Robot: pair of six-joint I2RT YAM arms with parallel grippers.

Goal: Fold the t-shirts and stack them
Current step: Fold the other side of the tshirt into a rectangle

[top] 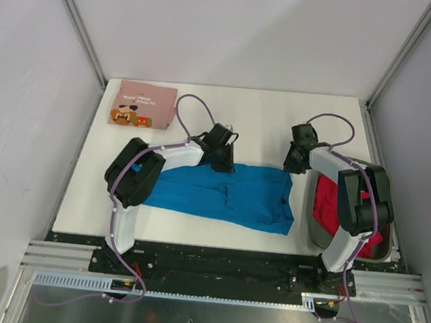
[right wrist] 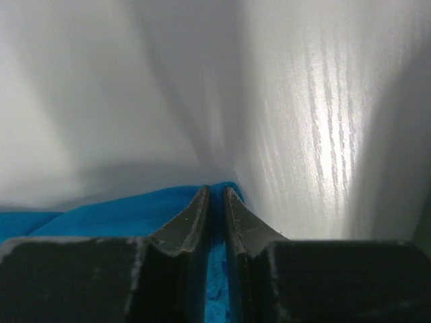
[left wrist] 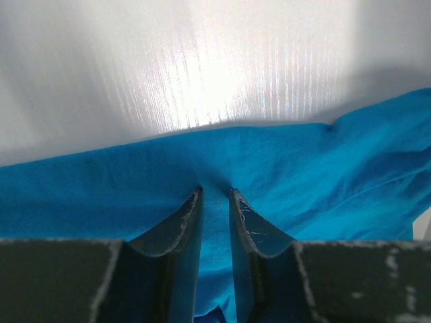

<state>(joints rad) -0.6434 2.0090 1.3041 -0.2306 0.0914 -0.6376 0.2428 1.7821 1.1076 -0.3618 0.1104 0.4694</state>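
A bright blue t-shirt (top: 228,193) lies spread across the middle of the white table. My left gripper (top: 223,164) is at its far edge, shut on a fold of the blue cloth (left wrist: 217,222) that fills the gap between the fingers. My right gripper (top: 292,168) is at the shirt's far right corner, shut on that blue corner (right wrist: 217,269). A folded pink t-shirt (top: 142,105) with a cartoon print lies at the far left. A red t-shirt (top: 332,206) sits in the basket on the right, partly hidden by my right arm.
The dark grey basket (top: 316,232) stands at the table's right edge under the right arm. Enclosure walls and metal posts surround the table (top: 265,113) on three sides.
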